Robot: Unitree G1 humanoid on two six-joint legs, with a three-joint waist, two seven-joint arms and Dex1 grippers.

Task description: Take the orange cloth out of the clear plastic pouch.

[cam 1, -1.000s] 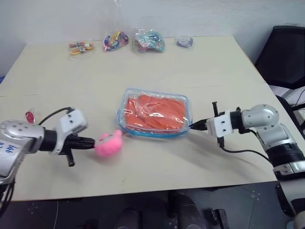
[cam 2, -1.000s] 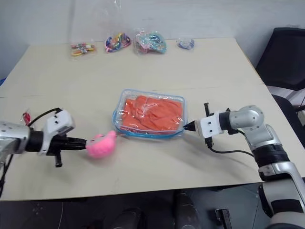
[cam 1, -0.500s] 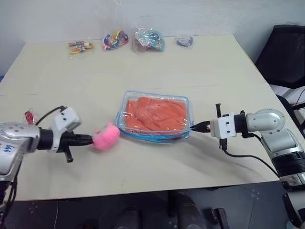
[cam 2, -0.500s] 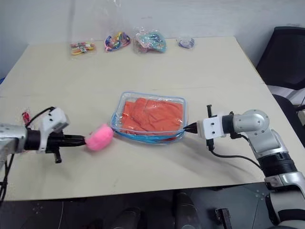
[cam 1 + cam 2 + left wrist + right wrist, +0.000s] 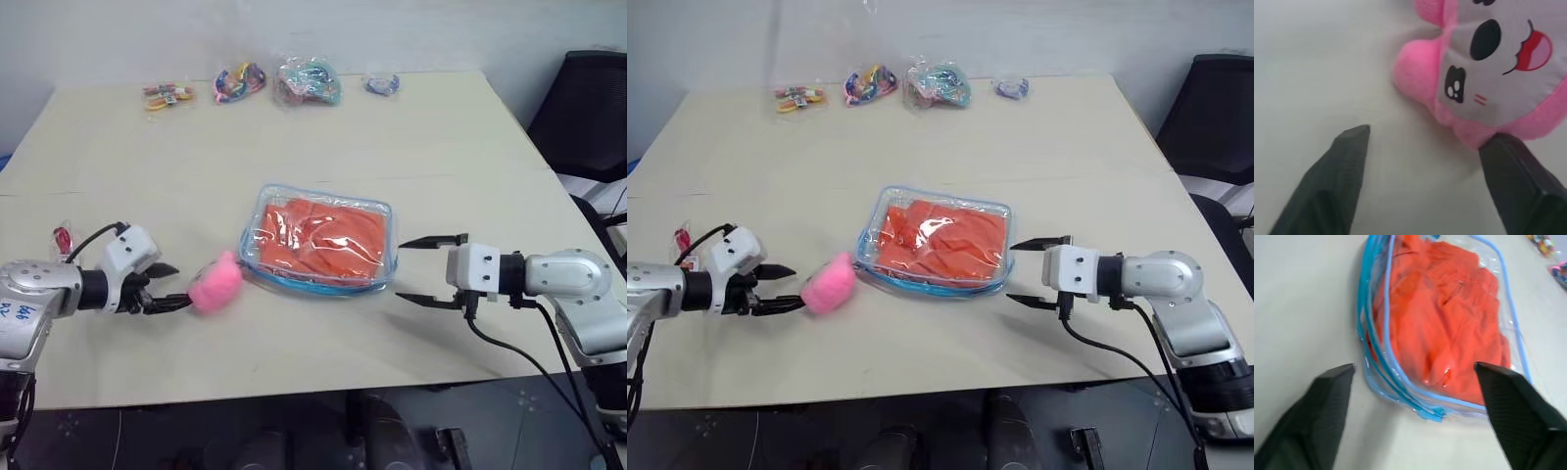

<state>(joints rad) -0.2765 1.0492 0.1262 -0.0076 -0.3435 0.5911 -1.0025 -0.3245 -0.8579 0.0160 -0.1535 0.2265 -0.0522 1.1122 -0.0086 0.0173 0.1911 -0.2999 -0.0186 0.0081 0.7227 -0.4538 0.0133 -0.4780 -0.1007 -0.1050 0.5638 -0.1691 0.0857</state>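
Both grippers sprang open since earlier frame: right gripper [image 5: 415,270] off clear plastic pouch [image 5: 318,239], left gripper [image 5: 172,286] off pink plush toy [image 5: 215,284]. Orange cloth [image 5: 323,236] inside pouch, frame centre, on table [image 5: 431,147].

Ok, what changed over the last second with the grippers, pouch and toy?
Both grippers opened: the left gripper released the pink plush toy, the right gripper let go of the clear plastic pouch and drew back. The orange cloth stays inside the pouch.
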